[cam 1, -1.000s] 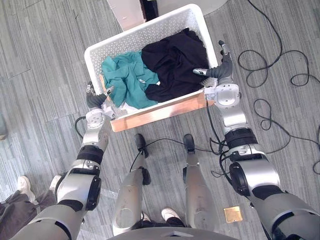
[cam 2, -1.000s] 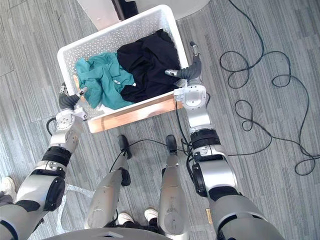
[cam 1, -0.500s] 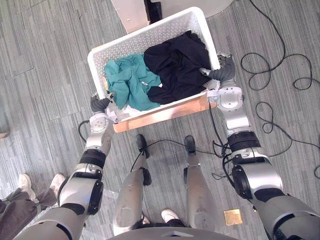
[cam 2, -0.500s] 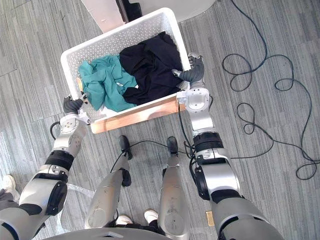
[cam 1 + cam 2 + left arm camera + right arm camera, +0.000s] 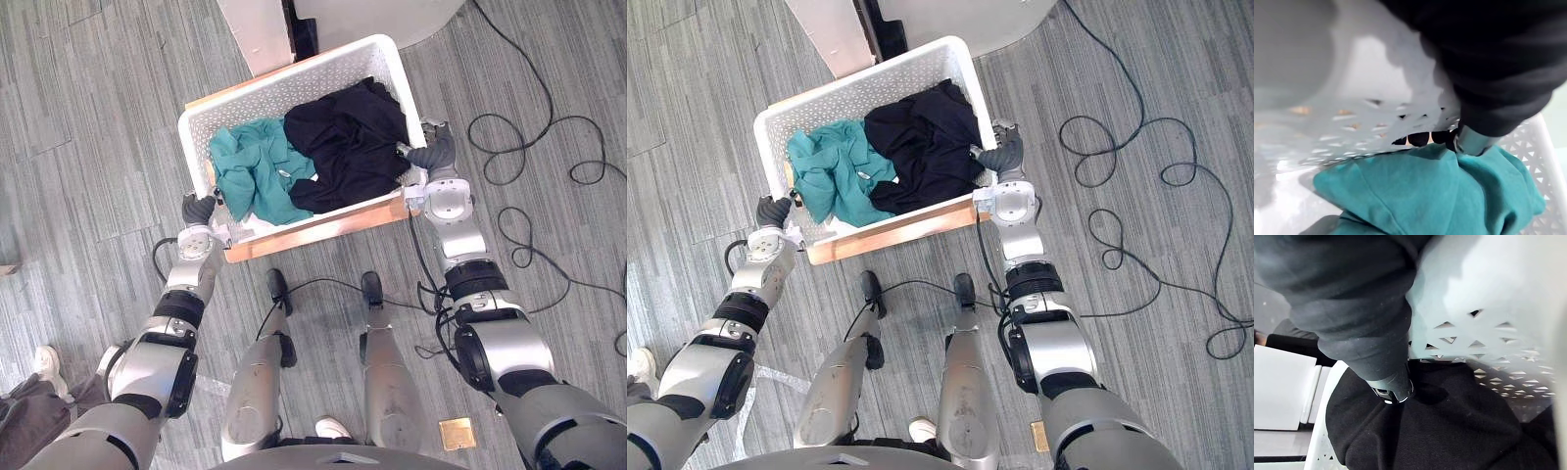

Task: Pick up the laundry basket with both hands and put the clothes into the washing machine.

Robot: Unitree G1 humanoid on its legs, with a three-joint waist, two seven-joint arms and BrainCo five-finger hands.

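Grey plank floor (image 5: 88,117) all round. Landmark: white perforated laundry basket (image 5: 294,73), set at a slant directly ahead of the robot. Cannot tell whether it is at rest or is lifted clear. Just beyond the basket's far side is a pale flat-sided unit (image 5: 257,34). To that unit's right, past a dark gap, is a pale rounded body (image 5: 377,18). Cannot tell if either is the washing machine. A wood-coloured strip (image 5: 313,223) runs along the basket's near side, and the same colour peeks out at its far left edge. The clothes are all inside the basket. A black garment (image 5: 348,142) is heaped in the right half, reaching up to the right wall. A teal garment (image 5: 250,171) is bunched in the left half, touching the black one along the middle. Right hand (image 5: 436,157) is at the basket's right wall, towards the near corner. Its thumb is hooked over the rim and pressed down onto the black cloth, and its fingers are on the outside, so the wall is pinched between them. Left hand (image 5: 199,211) is at the basket's near left corner, gripping the same way. Its thumb is inside against the teal cloth, with the holed wall between thumb and fingers. A person's pale shoe (image 5: 44,362) is well off from the basket's near left. A small brass-coloured floor plate (image 5: 457,434) lies well off from its near right.
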